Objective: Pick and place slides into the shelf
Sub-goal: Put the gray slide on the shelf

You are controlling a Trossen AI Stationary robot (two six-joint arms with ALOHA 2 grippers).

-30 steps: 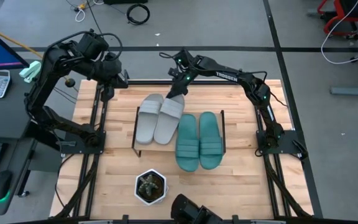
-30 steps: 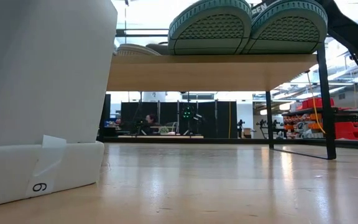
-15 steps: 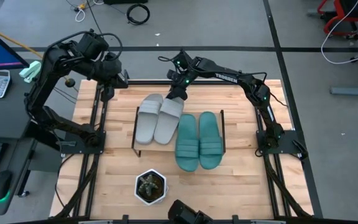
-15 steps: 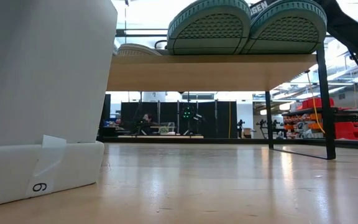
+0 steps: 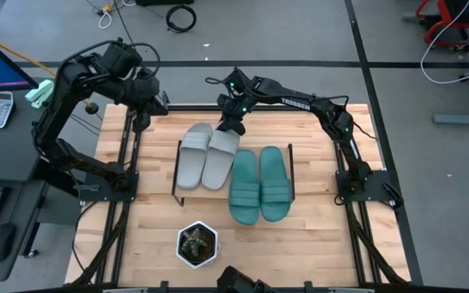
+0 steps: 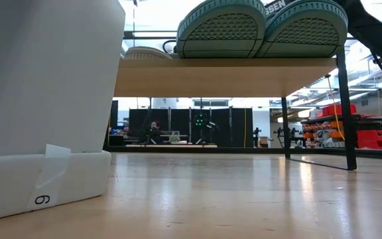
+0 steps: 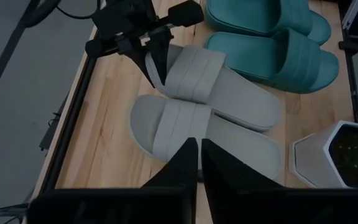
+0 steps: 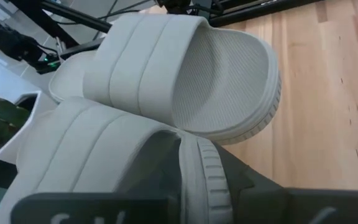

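Two light grey slides and two teal slides lie side by side on top of the shelf. The right grey slide partly overlaps the left one. My right gripper is at this slide's far end and shut on it. My left gripper hangs over the table's far left corner, shut and holding nothing; its fingers point toward the grey slides. My right gripper pinches the rim of the right grey slide at its far end between its two fingers. It comes slanting down from the table's far side, along the slide's length. The slide rests on the shelf, partly over the other grey slide.
A white pot with a small plant stands near the table's front edge, close before the low camera. The teal slides' near ends stick out past the shelf's front edge. Bare wooden tabletop lies to the right and left of the shelf.
My right gripper has rolled about its own axis and sunk a little with the grey slide's far end. That end has swung closer to the other grey slide.
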